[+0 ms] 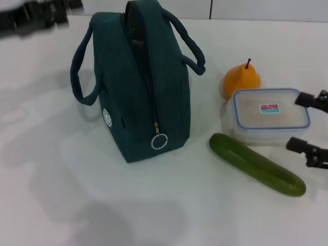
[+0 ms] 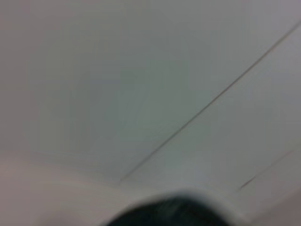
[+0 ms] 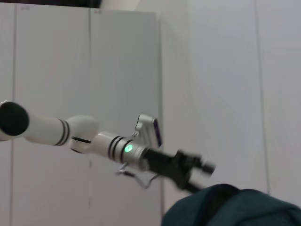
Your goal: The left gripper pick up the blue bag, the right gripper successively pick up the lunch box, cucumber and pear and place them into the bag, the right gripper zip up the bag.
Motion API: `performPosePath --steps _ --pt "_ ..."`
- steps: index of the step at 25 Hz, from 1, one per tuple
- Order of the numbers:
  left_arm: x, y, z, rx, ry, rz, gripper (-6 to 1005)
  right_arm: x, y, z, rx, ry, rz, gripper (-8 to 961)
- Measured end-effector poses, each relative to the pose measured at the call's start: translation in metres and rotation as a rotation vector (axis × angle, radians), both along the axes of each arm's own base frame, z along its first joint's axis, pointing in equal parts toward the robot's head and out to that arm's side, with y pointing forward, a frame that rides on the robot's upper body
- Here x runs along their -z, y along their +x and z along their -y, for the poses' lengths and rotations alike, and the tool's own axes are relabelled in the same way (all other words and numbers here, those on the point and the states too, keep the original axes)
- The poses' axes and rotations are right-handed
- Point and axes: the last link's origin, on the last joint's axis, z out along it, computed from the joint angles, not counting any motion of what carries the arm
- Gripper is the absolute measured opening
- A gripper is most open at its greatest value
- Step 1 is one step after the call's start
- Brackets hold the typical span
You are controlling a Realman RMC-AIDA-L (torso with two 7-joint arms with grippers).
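Bag (image 1: 154, 92), box (image 1: 270, 115), cucumber (image 1: 256, 164), pear (image 1: 241, 79)

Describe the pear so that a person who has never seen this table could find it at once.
Start at the tall blue bag standing on the white table. To its right lies a clear lunch box with a blue-rimmed lid; the pear sits just behind it. It is the only round orange-yellow thing, with a short dark stem, unlike the long green cucumber in front.

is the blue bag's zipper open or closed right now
Open. The blue bag stands upright with a dark gap along its top, and its ring zip pull hangs low on the front end.
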Motion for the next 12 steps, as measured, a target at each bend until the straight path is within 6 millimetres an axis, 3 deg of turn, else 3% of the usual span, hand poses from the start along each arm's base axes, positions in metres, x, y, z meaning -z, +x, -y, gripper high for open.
performPosePath --steps 4,12 --pt "0.006 0.000 0.007 -0.133 -0.141 -0.102 876 -0.009 0.008 0.000 0.032 0.046 -0.001 862" --pt "0.012 0.044 0.013 -0.084 -0.181 -0.216 875 -0.017 0.010 -0.005 0.041 0.073 0.010 860"
